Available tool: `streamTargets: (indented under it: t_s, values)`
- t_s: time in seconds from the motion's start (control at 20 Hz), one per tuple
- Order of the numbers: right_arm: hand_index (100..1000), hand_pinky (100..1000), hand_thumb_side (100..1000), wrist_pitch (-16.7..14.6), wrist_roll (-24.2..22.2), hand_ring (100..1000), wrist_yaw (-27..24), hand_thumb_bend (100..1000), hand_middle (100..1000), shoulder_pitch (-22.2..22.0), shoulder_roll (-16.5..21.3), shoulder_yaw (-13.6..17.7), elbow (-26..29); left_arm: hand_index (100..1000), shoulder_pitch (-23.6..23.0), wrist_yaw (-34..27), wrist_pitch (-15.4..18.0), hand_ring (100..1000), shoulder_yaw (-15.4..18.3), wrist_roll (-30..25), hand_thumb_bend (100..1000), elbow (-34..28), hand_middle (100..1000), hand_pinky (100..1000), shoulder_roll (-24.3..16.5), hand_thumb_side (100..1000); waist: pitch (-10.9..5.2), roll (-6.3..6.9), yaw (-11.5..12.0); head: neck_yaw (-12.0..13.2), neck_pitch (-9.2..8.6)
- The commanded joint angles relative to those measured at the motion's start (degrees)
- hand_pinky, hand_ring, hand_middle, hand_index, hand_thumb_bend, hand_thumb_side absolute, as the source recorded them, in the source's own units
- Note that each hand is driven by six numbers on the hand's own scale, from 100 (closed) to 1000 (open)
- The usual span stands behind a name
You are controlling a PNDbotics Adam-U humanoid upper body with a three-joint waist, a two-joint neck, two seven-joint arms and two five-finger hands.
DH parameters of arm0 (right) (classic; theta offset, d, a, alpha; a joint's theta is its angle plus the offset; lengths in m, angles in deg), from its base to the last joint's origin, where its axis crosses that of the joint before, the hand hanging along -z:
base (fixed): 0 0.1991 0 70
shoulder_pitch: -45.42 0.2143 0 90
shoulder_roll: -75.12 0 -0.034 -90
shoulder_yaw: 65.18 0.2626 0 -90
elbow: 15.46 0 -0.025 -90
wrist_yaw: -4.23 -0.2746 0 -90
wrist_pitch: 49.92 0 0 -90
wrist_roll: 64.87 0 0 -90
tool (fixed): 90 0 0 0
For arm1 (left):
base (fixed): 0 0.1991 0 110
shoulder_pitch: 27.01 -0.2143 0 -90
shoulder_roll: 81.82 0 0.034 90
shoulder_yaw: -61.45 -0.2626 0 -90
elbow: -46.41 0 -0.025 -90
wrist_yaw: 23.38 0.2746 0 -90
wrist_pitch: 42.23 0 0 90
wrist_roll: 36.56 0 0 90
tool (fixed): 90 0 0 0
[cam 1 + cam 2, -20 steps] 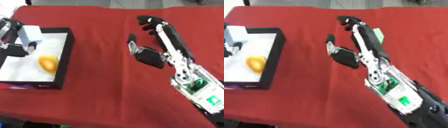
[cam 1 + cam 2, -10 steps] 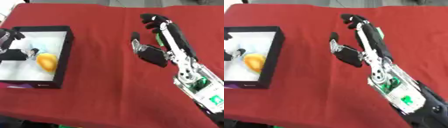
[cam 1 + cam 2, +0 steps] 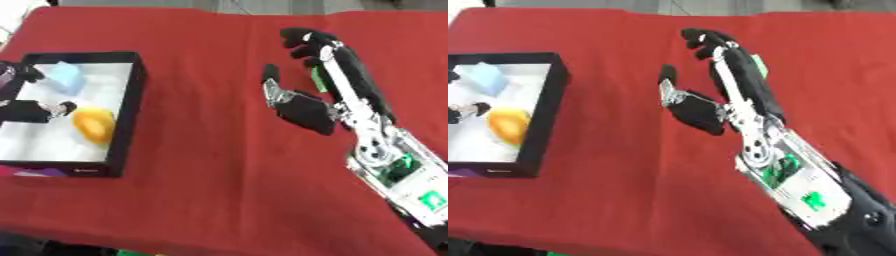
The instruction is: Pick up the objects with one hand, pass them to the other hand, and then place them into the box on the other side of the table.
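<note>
Left to right. At the far left edge of the left eye view, the left hand (image 3: 26,107) reaches into the box (image 3: 127,107) from the view's left margin; only dark fingers show, cut off by the frame, and they are spread wide apart. The box is a shallow black-walled tray with a white floor, standing on the red tablecloth (image 3: 201,165) near the table's left side, its near wall close to the front edge. Inside it lie a pale blue object (image 3: 66,77) toward the far wall and an orange-yellow object (image 3: 92,125) nearer the right wall; the two are apart from each other, and the orange-yellow one lies just beside the left hand's fingertips.

Between the box's right wall and the right arm runs a broad strip of bare red cloth, open from the far edge to the near edge.

At the right, the right hand (image 3: 710,107) extends up the view from the lower right corner, forearm stretched across the cloth, fingers bent toward the thumb and slightly apart, thumb held out to the left, holding nothing. A small green object (image 3: 318,80) shows just beside its fingers, partly hidden by them.
</note>
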Motion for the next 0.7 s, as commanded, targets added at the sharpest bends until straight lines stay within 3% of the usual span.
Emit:
streamTargets:
  t_s: [0.05, 0.2, 0.4, 0.7]
  values:
    - [868, 792, 381, -0.1, 0.7, 792, -0.2, 100, 772, 0.5, 1.5, 1.5, 1.2, 795, 0.0, -4.3, -0.3, 806, 2.6, 3.8, 100, -5.2, 722, 914, -0.5, 636, -1.02, 0.09, 0.2, -0.9, -0.33]
    - [865, 791, 398, 0.4, 1.1, 793, -1.1, 100, 768, 0.6, 2.3, 3.1, 1.2, 781, -1.4, -12.3, 2.1, 791, 4.2, 8.1, 100, -11.8, 728, 899, 0.4, 781, -0.99, -0.08, 0.3, -1.9, -0.53]
    - [862, 798, 419, 1.1, 0.7, 799, -2.4, 100, 768, 0.9, 4.1, 6.0, 1.2, 791, -2.8, -23.0, 5.7, 789, 6.7, 13.3, 100, -17.5, 749, 889, 2.7, 799, -1.01, -0.36, 0.4, -3.2, -0.83]
    - [867, 805, 463, 3.9, -5.1, 806, -7.9, 100, 772, 1.8, 8.8, 12.0, 1.2, 802, -4.1, -34.7, 9.7, 781, 7.5, 16.7, 100, -21.8, 750, 883, 5.0, 826, -1.16, -0.72, 0.4, -4.5, -1.40]
